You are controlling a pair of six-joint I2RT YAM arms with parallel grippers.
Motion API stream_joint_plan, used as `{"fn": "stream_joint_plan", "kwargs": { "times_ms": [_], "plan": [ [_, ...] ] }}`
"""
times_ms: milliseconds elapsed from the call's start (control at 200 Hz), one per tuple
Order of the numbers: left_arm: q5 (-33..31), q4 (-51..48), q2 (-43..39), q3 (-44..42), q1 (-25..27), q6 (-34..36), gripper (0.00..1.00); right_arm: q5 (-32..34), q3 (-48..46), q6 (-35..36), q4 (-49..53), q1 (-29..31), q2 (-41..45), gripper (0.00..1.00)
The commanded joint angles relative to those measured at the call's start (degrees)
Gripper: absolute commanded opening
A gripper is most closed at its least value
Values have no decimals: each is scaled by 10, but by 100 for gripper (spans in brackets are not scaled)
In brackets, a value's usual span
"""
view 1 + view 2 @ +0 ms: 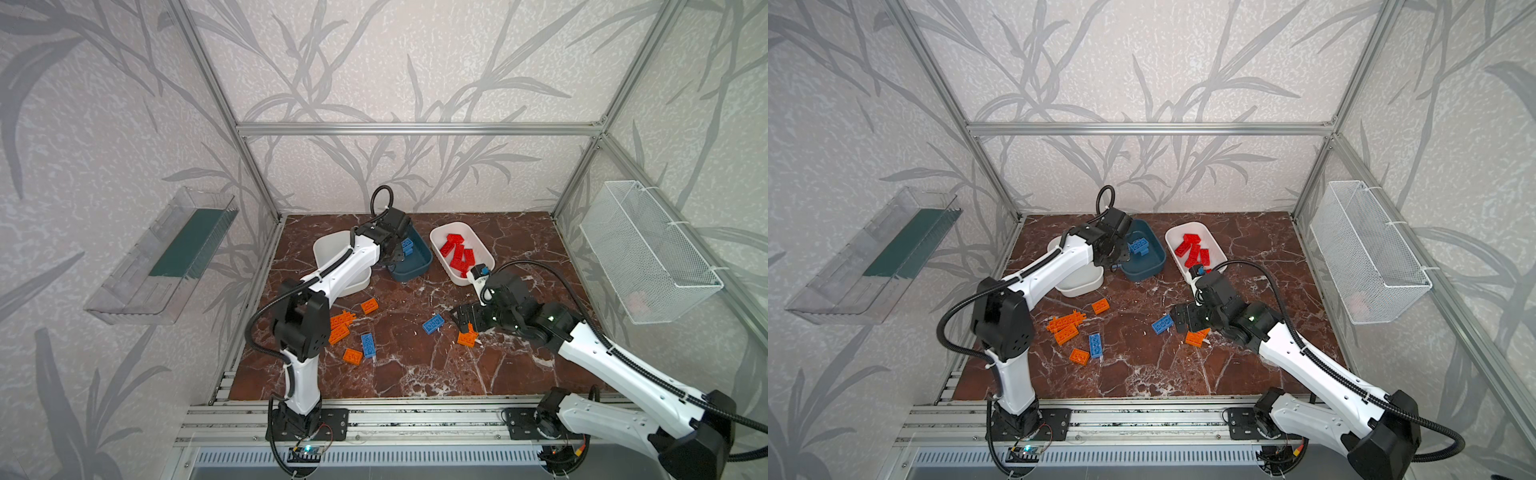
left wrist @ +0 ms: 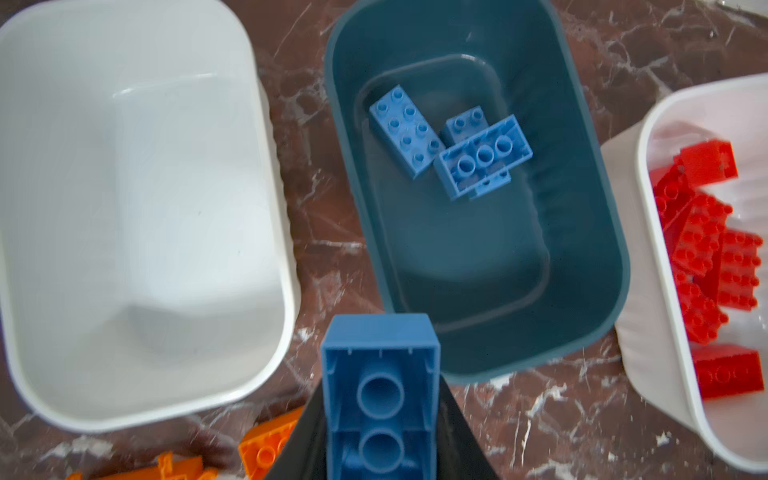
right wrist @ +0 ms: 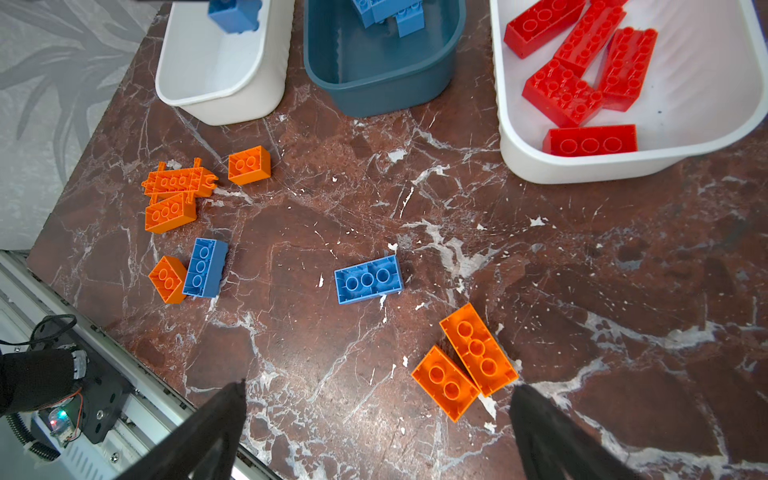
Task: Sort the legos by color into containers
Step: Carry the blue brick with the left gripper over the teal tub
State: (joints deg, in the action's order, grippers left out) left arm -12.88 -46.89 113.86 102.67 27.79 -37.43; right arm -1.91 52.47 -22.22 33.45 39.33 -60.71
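Blue lego (image 2: 380,395) between left fingers (image 2: 457,444)

Three tubs (image 3: 386,95) sitting in a row
Loose bricks (image 3: 369,279) are lying on the table (image 3: 582,270) in front of them.

Clamped left tool (image 2: 379,388), gaping right tool (image 3: 378,388)

Tabletop (image 3: 582,270) red-brown marble w/ white veins, walls (image 1: 415,62) grey leaf print, teal tub (image 2: 457,270), blue bricks (image 2: 405,129), white tub (image 3: 706,83), red bricks (image 3: 561,91), orange bricks (image 3: 478,347).
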Motion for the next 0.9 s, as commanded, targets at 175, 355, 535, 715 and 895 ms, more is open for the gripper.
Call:
{"fn": "stream_joint_plan", "kwargs": {
  "times_ms": [175,355,535,715,895],
  "plan": [
    [10,-112,214,295,-46,50,15,-59,8,23,-11,-80,-3,99],
    [17,-129,324,447,-49,84,17,-76,9,32,-11,-115,-15,99],
    [44,-110,352,472,-59,81,28,-82,3,38,-11,-138,-20,99],
    [73,-93,343,472,-60,81,65,-95,6,41,-17,-151,-27,99],
    [96,-110,301,463,-59,70,72,-99,4,38,-12,-151,-10,99]
  ]
}}
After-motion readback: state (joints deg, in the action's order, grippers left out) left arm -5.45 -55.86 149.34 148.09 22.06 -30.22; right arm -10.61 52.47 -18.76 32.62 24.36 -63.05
